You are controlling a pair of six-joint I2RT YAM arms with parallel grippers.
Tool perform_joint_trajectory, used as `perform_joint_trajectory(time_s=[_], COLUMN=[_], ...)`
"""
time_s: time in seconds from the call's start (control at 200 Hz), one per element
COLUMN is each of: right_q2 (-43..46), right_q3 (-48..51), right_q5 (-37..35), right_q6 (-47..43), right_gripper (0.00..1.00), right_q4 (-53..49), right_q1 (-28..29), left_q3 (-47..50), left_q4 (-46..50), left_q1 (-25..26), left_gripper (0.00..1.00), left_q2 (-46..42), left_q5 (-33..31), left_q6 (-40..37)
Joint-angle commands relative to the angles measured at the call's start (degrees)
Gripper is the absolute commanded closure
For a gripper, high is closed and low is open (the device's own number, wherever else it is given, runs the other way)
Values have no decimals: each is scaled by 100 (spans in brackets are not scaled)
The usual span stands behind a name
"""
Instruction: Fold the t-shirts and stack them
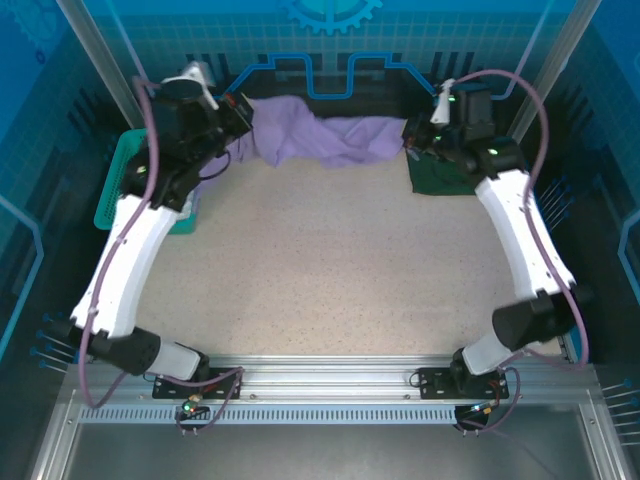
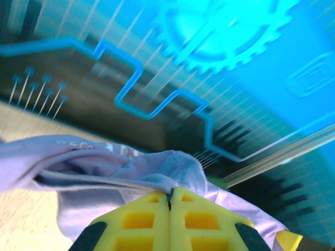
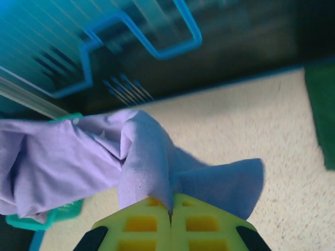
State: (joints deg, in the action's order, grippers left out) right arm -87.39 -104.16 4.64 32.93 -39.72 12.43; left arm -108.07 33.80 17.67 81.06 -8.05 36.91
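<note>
Top external view: a soft lavender-purple cloth t-shirt is seen unfolded along the speckled worktop's far edge, pinched at either end by the closed left tool and closed right tool, a dark green cloth t-shirt lying beside the latter, so folding is judged barely begun and stacking not yet done.

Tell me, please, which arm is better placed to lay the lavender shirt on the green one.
Right, probably: the right gripper grips the lavender shirt beside the dark green shirt; the left gripper holds the other end.

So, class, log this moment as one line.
left pincer: shut on lavender t-shirt | right pincer: shut on lavender t-shirt | state: stretched between them at far edge | green t-shirt: beside right pincer
</note>
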Motion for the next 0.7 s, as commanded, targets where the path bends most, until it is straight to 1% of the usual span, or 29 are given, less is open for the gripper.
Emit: perform_joint_trajectory(time_s=[0.0,0.155,0.255,0.46,0.57,0.695], right_q2=[557,1517,1958,2237,2391,2377], right_q3=[95,689,787,517,524,529], right_q5=[-301,-403,-448,-602,-731,-771], right_q6=[-213,-171,-137,-250,-319,-366], right_gripper=[100,100,100,100,100,100], right_q4=[-484,-299,-199,-521,-566,-677], right_q1=[-123,-231,-237,-239,-240,-235], left_q3=[-226,-98,-206,-575,-570,-442], left_q4=[374,401,428,799,881,919], left_q1=[8,8,8,8,9,8], left_gripper=[100,100,100,100,100,100], left_q2=[-522,-1137,-1358,-1458,-1594,-1644], left_q5=[164,423,543,561,301,175], left_q6=[-350,-220,-142,-203,-322,-401])
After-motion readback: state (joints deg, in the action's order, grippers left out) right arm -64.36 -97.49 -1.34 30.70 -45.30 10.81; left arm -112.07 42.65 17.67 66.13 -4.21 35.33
